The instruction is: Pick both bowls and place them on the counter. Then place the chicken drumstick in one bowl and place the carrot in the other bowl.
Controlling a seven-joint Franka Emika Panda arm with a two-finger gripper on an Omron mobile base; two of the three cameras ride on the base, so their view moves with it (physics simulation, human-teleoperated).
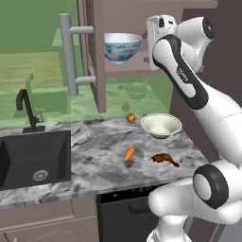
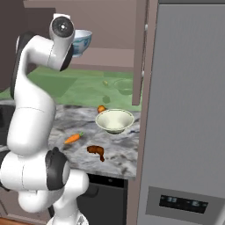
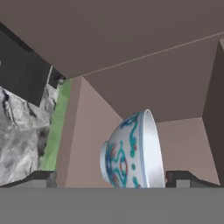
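Two bowls are in different places: the cream and green bowl (image 1: 161,125) already stands upright on the marbled desk (image 1: 94,165), while the blue-patterned bowl (image 1: 122,47) sits upright on the cabinet shelf (image 1: 132,71) above, behind the opened cabinet door (image 1: 97,56).

Gripper (image 3: 111,179): raised to shelf level, jaws spread wide, holding nothing. In the hand view the fingertips (image 3: 41,178) flank the patterned bowl's lower edge, one to each side; contact cannot be confirmed. The bowl appears rolled sideways there because the hand itself is rolled, presumably to pinch the rim wall.

Chicken drumstick (image 1: 165,159) lies on the desk near the front edge, just forward of the cream bowl. Carrot (image 1: 129,153) lies to its left, apart from it. A small round orange fruit (image 1: 131,117) rests behind, toward the wall. Black sink (image 1: 33,158) occupies the desk's left part.

Judgement: retrieval of the second bowl is in hand; both foods remain unplaced, awaiting it.
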